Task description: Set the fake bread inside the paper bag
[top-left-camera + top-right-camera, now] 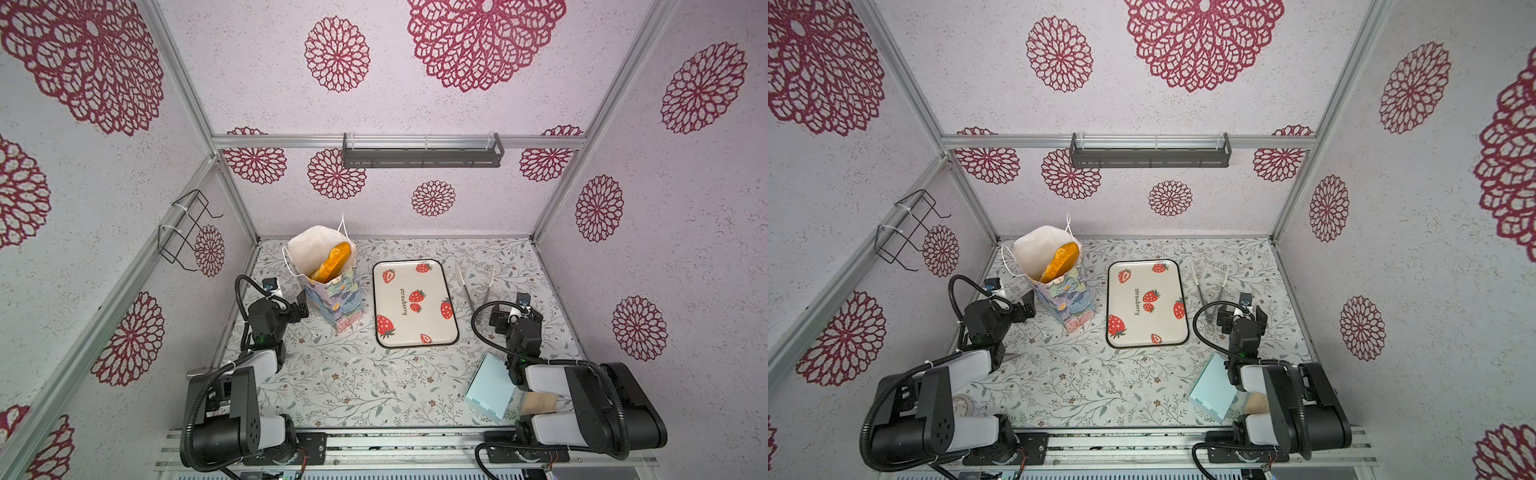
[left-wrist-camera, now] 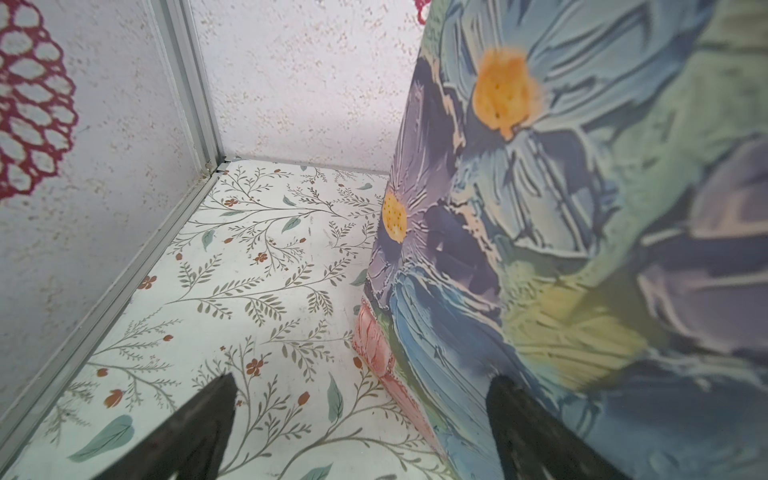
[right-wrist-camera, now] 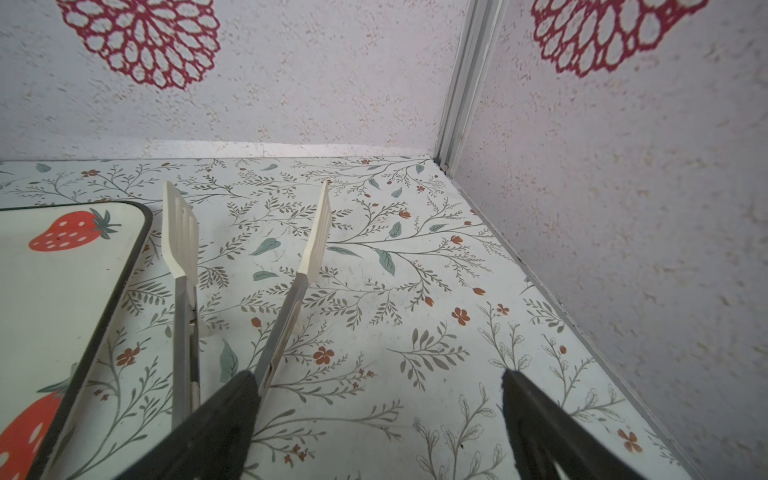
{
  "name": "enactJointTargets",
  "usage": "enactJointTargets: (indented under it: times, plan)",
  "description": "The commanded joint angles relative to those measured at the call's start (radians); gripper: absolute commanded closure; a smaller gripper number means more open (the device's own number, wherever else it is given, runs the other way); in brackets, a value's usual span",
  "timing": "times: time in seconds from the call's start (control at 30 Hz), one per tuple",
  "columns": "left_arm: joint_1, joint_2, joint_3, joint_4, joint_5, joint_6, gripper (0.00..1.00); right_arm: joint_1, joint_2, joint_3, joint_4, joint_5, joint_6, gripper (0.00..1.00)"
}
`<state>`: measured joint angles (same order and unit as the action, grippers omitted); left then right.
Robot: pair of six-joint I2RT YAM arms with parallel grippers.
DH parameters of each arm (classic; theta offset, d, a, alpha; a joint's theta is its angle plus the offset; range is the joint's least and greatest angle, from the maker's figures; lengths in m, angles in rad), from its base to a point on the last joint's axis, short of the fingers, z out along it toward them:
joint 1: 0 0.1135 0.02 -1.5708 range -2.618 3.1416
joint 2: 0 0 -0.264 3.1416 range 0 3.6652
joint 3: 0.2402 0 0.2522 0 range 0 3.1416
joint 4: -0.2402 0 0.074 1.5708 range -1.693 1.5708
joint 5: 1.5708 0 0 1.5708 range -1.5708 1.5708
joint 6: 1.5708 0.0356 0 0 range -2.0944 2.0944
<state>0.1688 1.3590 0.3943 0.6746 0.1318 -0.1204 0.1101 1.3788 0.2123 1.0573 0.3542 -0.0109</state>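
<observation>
The paper bag (image 1: 332, 303) (image 1: 1065, 301), painted with blue and purple flowers, stands upright at the back left. A long golden piece of fake bread (image 1: 332, 258) (image 1: 1061, 261) leans inside it and pokes out of its white mouth. My left gripper (image 1: 301, 308) (image 1: 1027, 306) is low beside the bag's left wall. In the left wrist view the left gripper (image 2: 361, 378) is open, with the bag (image 2: 582, 208) close in front and its lower corner between the fingers. My right gripper (image 1: 515, 318) (image 1: 1241, 316) (image 3: 378, 374) is open over bare table at the right, with nothing between its fingers.
A strawberry tray (image 1: 415, 328) (image 3: 62, 291) lies right of the bag. Metal tongs (image 1: 473, 286) (image 3: 183, 232) lie between the tray and the right gripper. A light blue box (image 1: 490, 386) and a beige piece (image 1: 538, 403) sit under the right arm. Walls are close on both sides.
</observation>
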Motion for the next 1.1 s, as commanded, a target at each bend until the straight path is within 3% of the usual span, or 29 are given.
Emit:
enactJointTargets:
  times: [0.0,0.37,0.47,0.7,1.07]
  plan:
    - [0.016,0.000,-0.032,0.106,-0.011,0.007,0.03,-0.014,0.022,0.001,0.104,-0.026,-0.008,0.06]
    - [0.063,0.191,-0.011,0.274,0.053,-0.021,0.03,-0.025,0.163,0.001,0.234,-0.052,-0.012,0.06]
    - [0.054,0.173,0.018,0.182,0.041,-0.009,0.03,-0.031,0.159,0.014,0.203,-0.068,-0.010,0.06]
    - [0.034,0.177,0.025,0.177,0.008,-0.005,0.03,-0.052,0.158,0.039,0.151,-0.102,0.006,0.01]
    - [0.009,0.174,0.029,0.161,-0.047,0.007,0.02,-0.053,0.157,0.036,0.153,-0.104,0.008,0.01]
